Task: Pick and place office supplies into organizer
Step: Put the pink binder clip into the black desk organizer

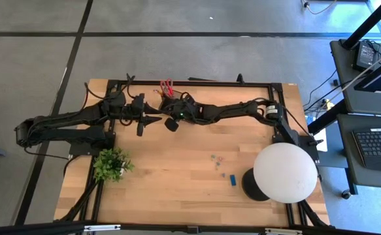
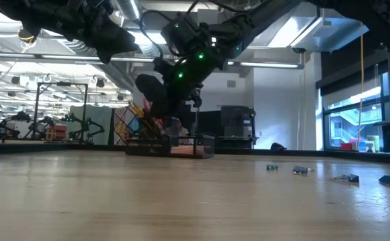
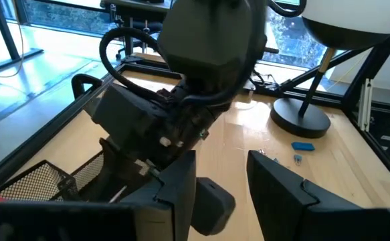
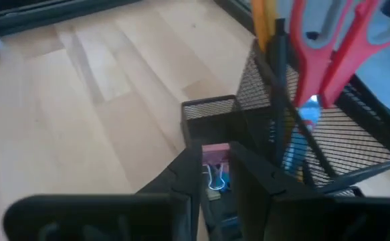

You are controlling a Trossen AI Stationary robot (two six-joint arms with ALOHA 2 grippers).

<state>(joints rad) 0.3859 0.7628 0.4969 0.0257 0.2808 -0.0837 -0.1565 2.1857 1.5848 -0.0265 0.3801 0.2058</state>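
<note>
Already the organizer (image 4: 295, 144) holds much of the load: the red-handled scissors (image 4: 338, 50) and an orange-brown pencil (image 4: 263, 20) stand upright in its taller mesh cup, along with a dark pen, while a small pink clip is still between the right hand's fingertips above the lower tray compartment. The organizer sits at the far edge of the table (image 1: 177, 176), between the two arms. What else is left, as far as can be seen, is the small blue block (image 1: 232, 178) and a scatter of tiny clips (image 1: 216, 160) lying loose on the bare wood near the white globe lamp (image 1: 285, 173), well apart from the organizer. So the task looks mostly done, with only small items outstanding.

The right hand (image 4: 215, 177) hovers directly over the tray compartment, fingers nearly together with only a narrow gap; it pinches the small clip there. The left hand (image 3: 221, 181) waits just beside it, fingers partly spread and holding nothing, with the right arm's wrist right in front of it.
</note>
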